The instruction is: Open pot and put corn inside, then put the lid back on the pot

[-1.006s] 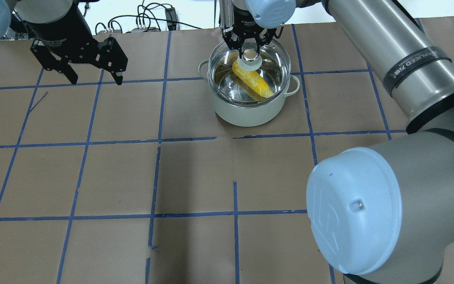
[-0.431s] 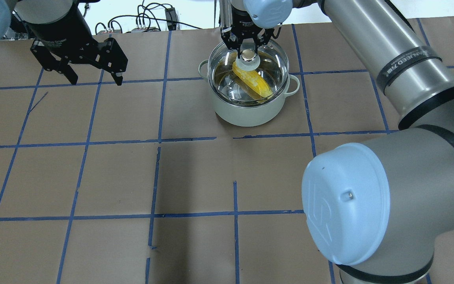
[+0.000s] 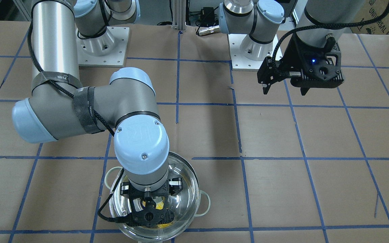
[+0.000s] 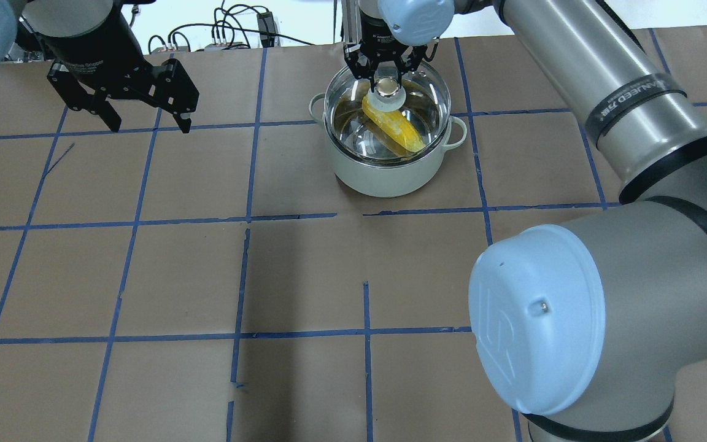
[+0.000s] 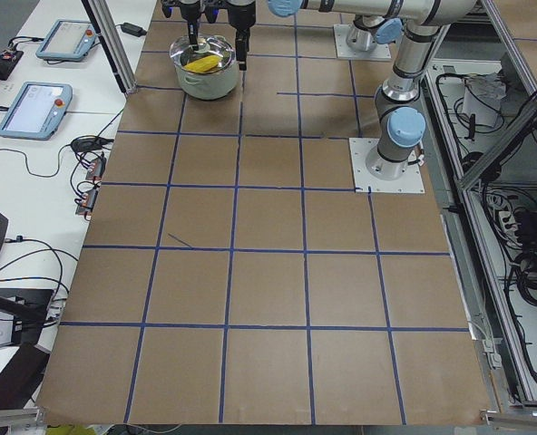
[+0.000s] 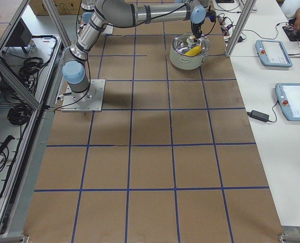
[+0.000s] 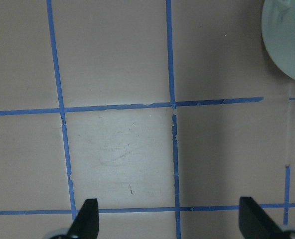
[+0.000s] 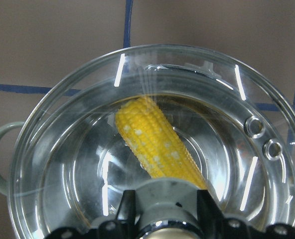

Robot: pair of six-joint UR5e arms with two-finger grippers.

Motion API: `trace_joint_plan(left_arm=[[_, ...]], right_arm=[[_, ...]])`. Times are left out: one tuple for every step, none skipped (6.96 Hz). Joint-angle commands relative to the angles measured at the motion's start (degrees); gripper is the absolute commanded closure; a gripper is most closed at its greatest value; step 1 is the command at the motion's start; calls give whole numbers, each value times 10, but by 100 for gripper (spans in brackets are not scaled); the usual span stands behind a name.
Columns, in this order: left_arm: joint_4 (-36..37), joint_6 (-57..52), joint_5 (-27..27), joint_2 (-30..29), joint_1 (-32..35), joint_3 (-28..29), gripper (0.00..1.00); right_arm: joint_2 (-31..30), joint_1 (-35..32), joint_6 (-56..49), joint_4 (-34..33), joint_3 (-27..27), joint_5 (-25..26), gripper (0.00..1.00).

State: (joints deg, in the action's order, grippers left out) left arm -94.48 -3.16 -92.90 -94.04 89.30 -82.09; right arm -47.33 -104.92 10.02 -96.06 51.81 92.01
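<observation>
The pale mint pot [image 4: 384,175] stands at the far middle of the table. The yellow corn [image 4: 399,129] lies slanted inside it. The clear glass lid [image 4: 427,110] is over the pot's mouth, at or just above the rim; I cannot tell whether it rests. My right gripper [image 4: 388,83] is shut on the lid's beige knob [image 4: 388,93]. The right wrist view shows the corn [image 8: 152,144] through the lid [image 8: 237,124]. My left gripper [image 4: 145,120] hangs open and empty above the table, well left of the pot; its wrist view shows the pot's side [image 7: 287,40].
The table is brown paper with a blue tape grid [image 4: 243,218]. Cables [image 4: 231,31] lie beyond the far edge. Both arm bases [image 3: 101,47] stand at the robot's side. My right arm's elbow [image 4: 544,319] looms over the near right.
My right gripper, with the lid, has shifted slightly and come down a little over the pot. The left arm has not moved.
</observation>
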Motion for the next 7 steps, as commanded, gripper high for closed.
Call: trace_joint_plan(left_arm=[[0,0,0,0,0,0,0],[0,0,-1,1,0,0,0],[0,0,-1,1,0,0,0],[0,0,-1,1,0,0,0],[0,0,-1,1,0,0,0],[0,0,-1,1,0,0,0],[-1,0,-1,1,0,0,0]], right_arm=[[0,0,1,3,0,0,92],[-1,0,3,15,0,-1,92],[-1,0,4,17,0,-1,92],[-1,0,4,18,0,0,92],[0,0,6,17,0,-1,92],[0,-2,6,16,0,-2,91],[0,-2,5,16,-1,-8,88]])
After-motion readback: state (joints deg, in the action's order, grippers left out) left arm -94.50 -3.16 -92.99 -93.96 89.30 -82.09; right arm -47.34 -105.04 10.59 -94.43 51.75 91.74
